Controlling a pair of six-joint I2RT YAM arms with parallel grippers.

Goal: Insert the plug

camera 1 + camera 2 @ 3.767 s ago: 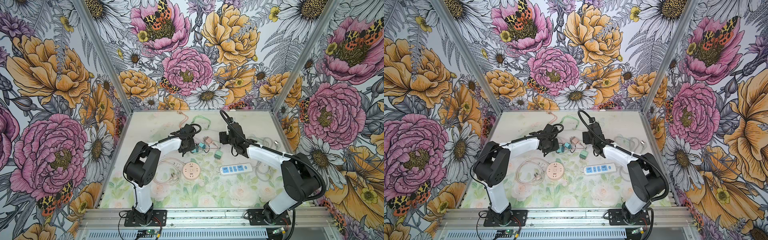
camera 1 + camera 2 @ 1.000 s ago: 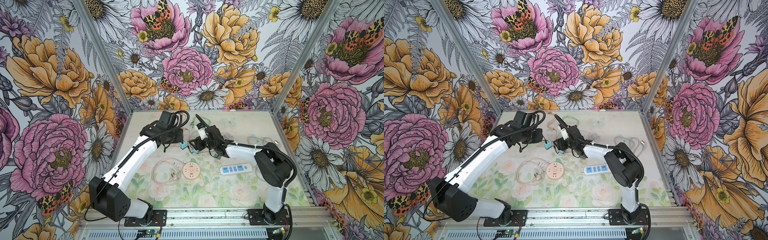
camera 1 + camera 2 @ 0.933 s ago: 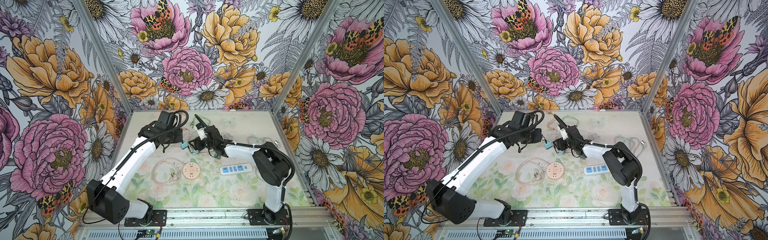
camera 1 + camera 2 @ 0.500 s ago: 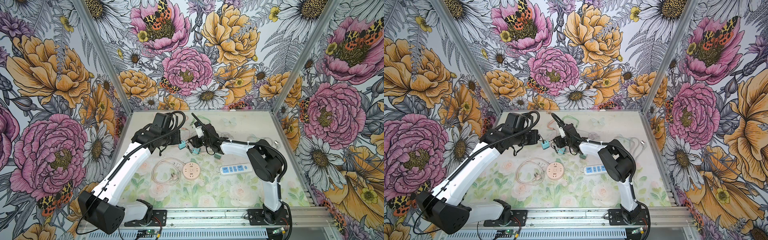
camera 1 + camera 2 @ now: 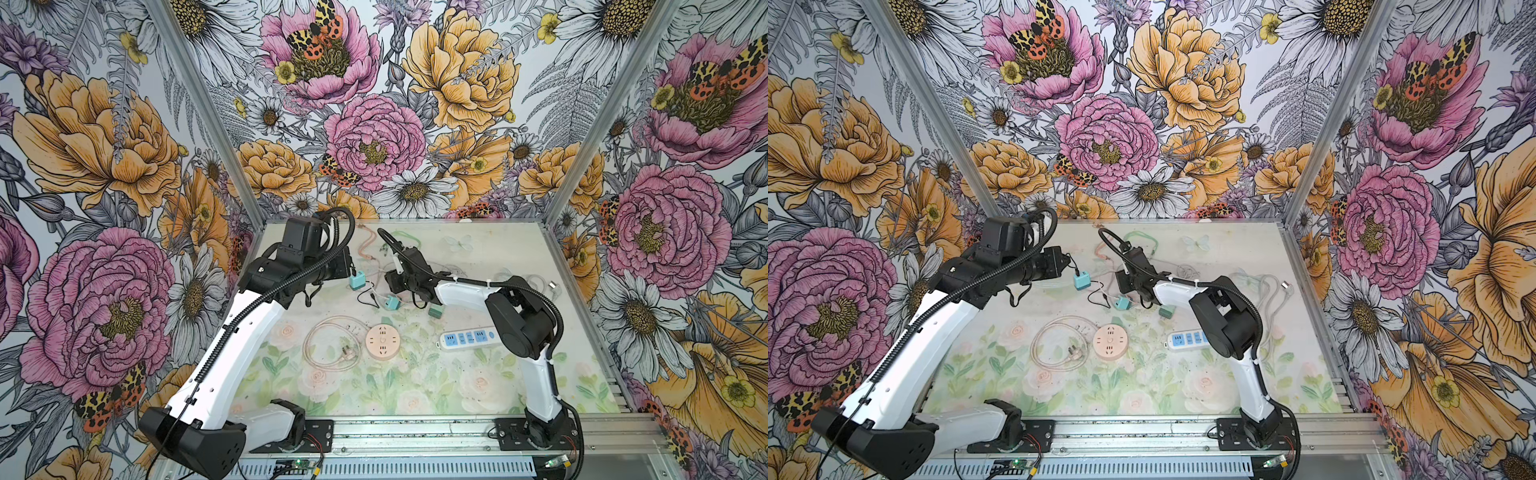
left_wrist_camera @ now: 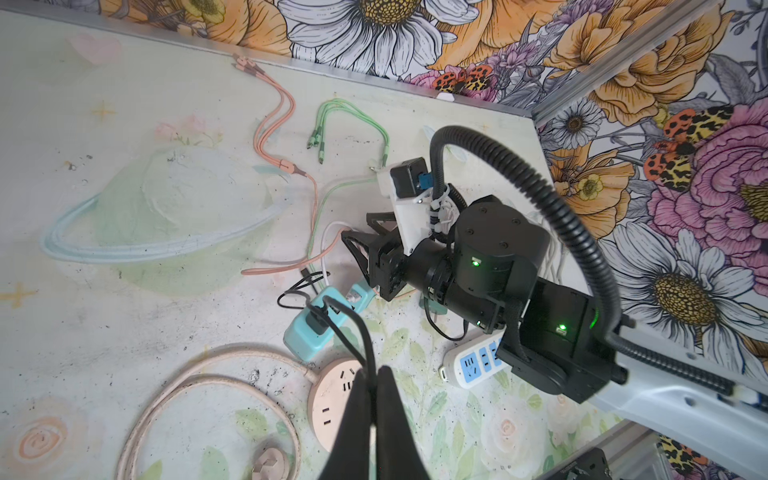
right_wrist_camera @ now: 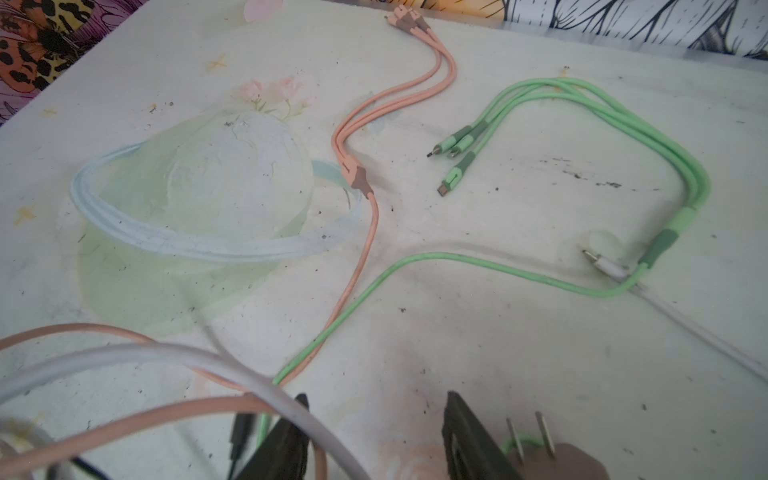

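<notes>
Teal charger [image 5: 1081, 280] hangs beyond the socket [image 5: 1109, 341] in both top views, on a black cable [image 5: 1074, 267] pinched by the left gripper [image 5: 1067, 259]. The right gripper [image 5: 1122, 286] is beyond the socket too.

Left wrist view: fingers [image 6: 390, 415] are closed tight on the cable, and the charger dangles near the socket.

Right wrist view: the jaws stand half apart over the table [image 7: 415, 332], gripping nothing.

Robotics lab test cell: aluminium frame [image 5: 233, 166] and floral wall panels [image 5: 374, 145] behind the left gripper [image 5: 350, 268]; arm bases [image 5: 291, 432] bolted to rail [image 5: 415, 432].
</notes>
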